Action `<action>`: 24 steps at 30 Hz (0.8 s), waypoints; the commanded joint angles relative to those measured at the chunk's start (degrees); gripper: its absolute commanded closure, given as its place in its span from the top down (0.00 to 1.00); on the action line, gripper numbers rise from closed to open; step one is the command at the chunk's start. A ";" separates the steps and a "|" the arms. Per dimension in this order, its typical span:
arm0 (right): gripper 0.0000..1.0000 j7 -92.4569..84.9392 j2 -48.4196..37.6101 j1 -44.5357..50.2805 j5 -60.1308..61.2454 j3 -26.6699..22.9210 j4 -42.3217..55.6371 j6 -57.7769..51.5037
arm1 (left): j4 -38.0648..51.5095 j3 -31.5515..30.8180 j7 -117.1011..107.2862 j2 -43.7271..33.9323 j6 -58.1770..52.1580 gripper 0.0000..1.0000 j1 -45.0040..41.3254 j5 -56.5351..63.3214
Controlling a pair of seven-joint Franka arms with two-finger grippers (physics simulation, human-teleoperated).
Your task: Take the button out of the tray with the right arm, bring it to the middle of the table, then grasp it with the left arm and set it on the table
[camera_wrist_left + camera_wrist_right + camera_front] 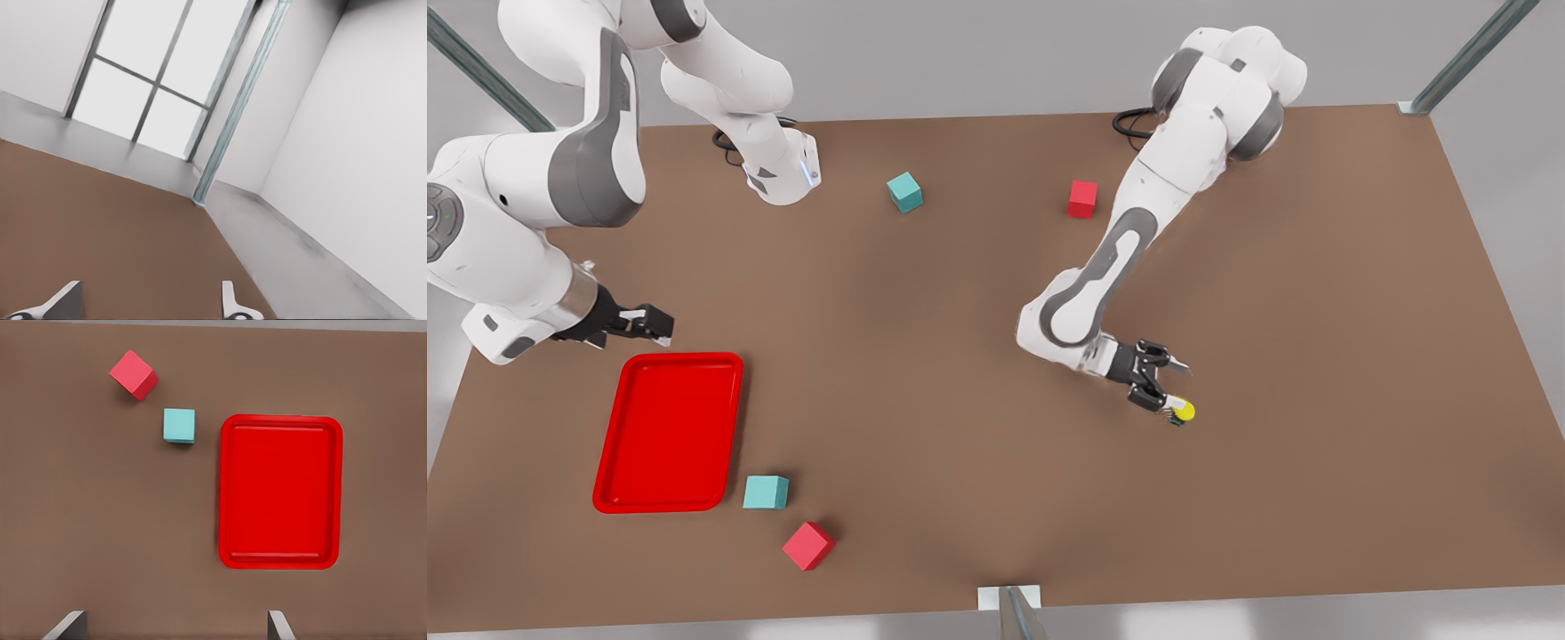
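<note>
The button (pixel 1181 412) is noted lying on the table (pixel 960 373), yellow cap pointing away from the spread, empty left gripper (pixel 1164 380) just beside it, while the right gripper (pixel 656 324), fingers parted and empty, is held above the tray (pixel 669 433).

I am working in a bare robot test cell: two white arms (pixel 1120 258) bolted to a plain brown tabletop (pixel 960 373), metal frame posts (pixel 237 107) at its corners, blank pale walls (pixel 360 133) and a tall window (pixel 160 73) beyond.
</note>
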 commanded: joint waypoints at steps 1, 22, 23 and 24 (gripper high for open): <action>1.00 0.09 -0.07 0.01 0.01 0.04 0.03 -0.02 | 3.61 -0.23 125.64 -8.05 -4.33 1.00 -1.00 -31.31; 1.00 0.09 -0.07 0.45 -0.17 0.13 -0.06 -0.20 | 3.97 8.73 172.73 -40.31 -3.27 1.00 24.31 -69.58; 1.00 0.01 -0.16 0.36 -0.08 0.13 -0.06 -0.20 | 3.97 8.73 172.73 -40.31 -3.27 1.00 24.31 -69.58; 1.00 0.01 -0.16 0.27 0.01 0.13 -0.06 -0.20 | 3.97 8.73 172.73 -40.31 -3.27 1.00 24.31 -69.58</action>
